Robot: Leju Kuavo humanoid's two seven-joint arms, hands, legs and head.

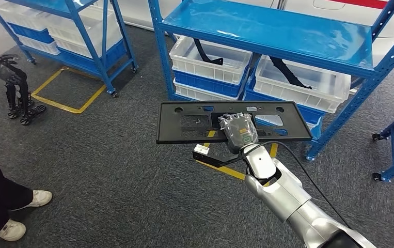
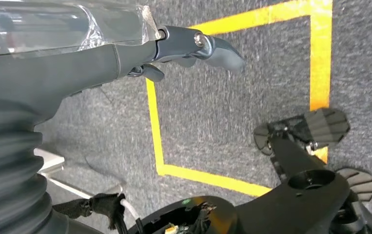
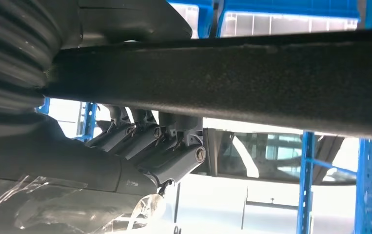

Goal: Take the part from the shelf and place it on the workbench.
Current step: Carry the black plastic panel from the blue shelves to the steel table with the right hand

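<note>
The right hand [image 1: 238,132] grips a long, flat black part [image 1: 184,124], a rectangular panel with several cut-outs, and holds it roughly level in the air in front of the blue shelf [image 1: 267,26]. The hand clamps the part's near edge a little to one side of its middle, so the longer stretch of the panel runs out toward the second blue rack [image 1: 71,31]. In the right wrist view the part [image 3: 252,78] crosses as a thick dark bar, with the hand's fingers [image 3: 174,161] curled against one face of it and the grey ribbed cover beside them.

Behind the part, on the blue shelf's lower level, sit white bins [image 1: 210,59] stacked on blue-and-white ones; black strap-like pieces lie inside two of them. The shelf's top deck is a glossy blue sheet. Yellow tape lines [image 1: 68,95] mark the grey carpet beside the second rack, and another yellow line shows on the floor just beneath the held part.

The left hand [image 2: 188,48] hangs over the carpet near a yellow taped square [image 2: 315,58] — its fingers look loosely extended with nothing in them. A person's white shoes [image 1: 27,214] and dark trouser leg stand on the carpet well apart from the shelf, on the second rack's side.
</note>
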